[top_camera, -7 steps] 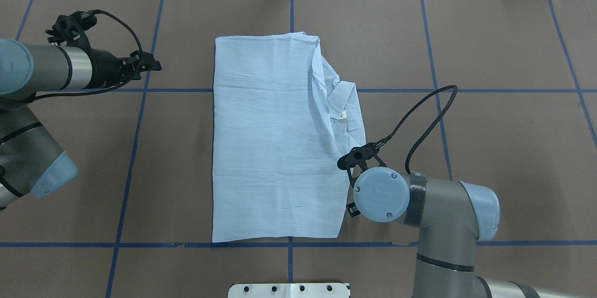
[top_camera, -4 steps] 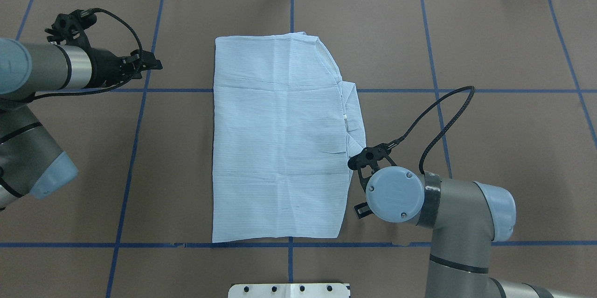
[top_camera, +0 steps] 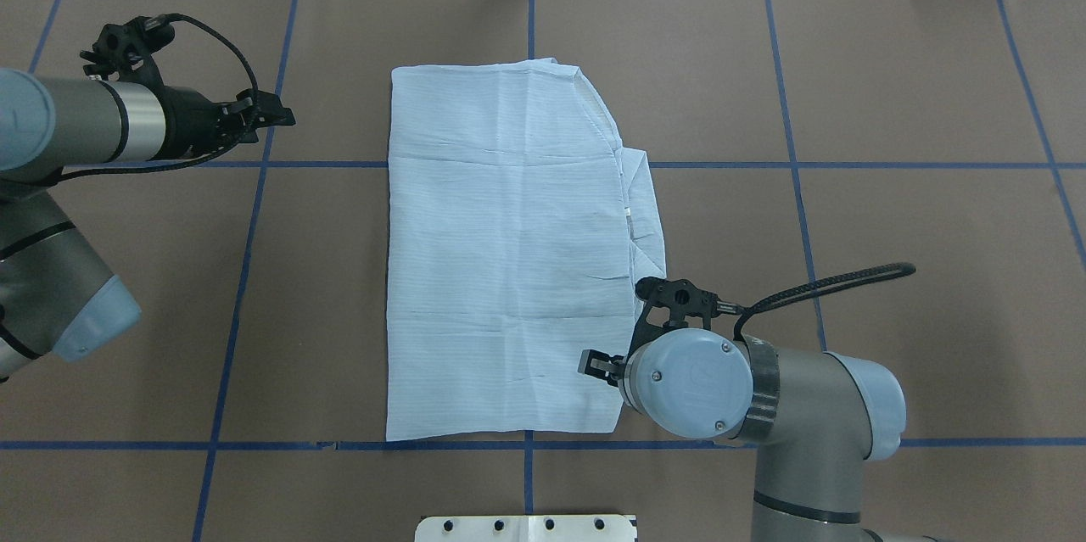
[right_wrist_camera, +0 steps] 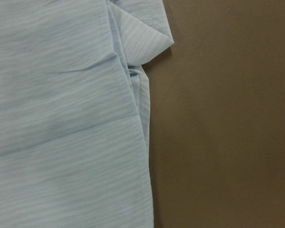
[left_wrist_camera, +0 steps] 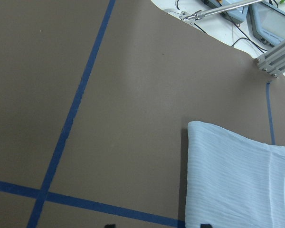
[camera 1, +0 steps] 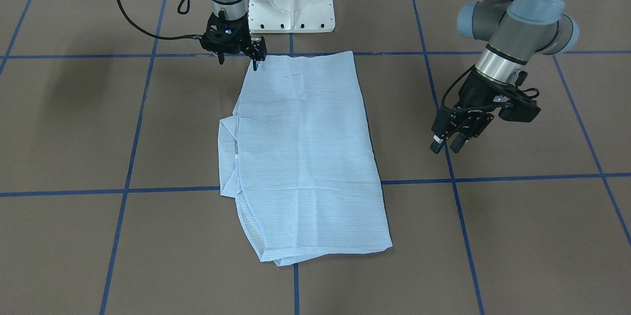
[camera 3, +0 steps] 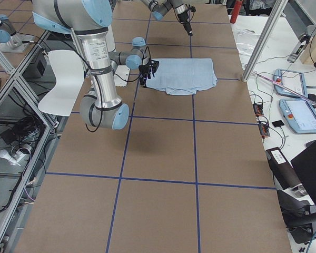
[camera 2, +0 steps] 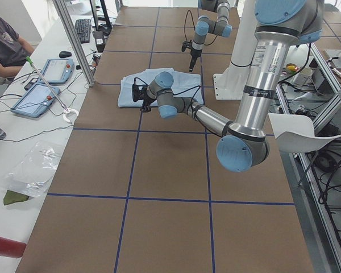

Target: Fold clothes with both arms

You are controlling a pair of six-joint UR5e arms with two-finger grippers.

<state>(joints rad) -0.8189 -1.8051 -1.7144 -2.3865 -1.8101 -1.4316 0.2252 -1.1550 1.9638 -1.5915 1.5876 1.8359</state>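
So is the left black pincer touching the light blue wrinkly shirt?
Apart. The overhead view shows bare brown table between the left black pincer and the light blue wrinkly shirt.

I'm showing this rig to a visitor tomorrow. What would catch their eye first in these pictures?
The light blue shirt stands out most, folded into a long rectangle at the middle of the brown table, with a flap poking out on the robot's right. The right gripper hangs open at the shirt's corner nearest the robot, while the left gripper hovers open off to the left, apart from the cloth.
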